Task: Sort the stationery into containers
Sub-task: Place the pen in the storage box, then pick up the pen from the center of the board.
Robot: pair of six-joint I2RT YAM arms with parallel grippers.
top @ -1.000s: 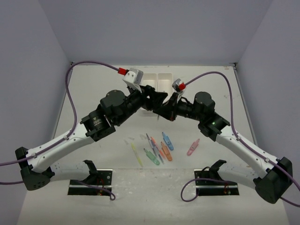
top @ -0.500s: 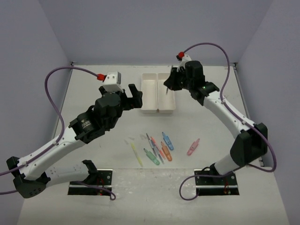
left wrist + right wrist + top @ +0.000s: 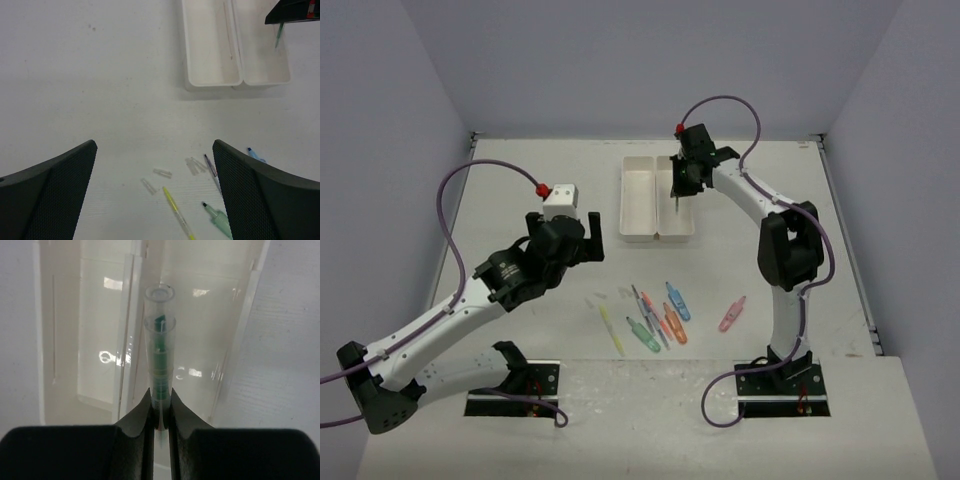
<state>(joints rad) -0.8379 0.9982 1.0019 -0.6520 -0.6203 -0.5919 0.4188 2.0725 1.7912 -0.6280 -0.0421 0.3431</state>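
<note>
White desk (image 3: 520,180) carries the white tray (image 3: 625,200), over which the right end effector (image 3: 161,412) pinches a green pen (image 3: 160,365); the left end effector (image 3: 155,145) stands wide, holding nothing.

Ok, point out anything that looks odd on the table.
A few small clear pieces, maybe loose caps, lie scattered beside the yellow pen, apart from any pen. Nothing else stands out.
</note>
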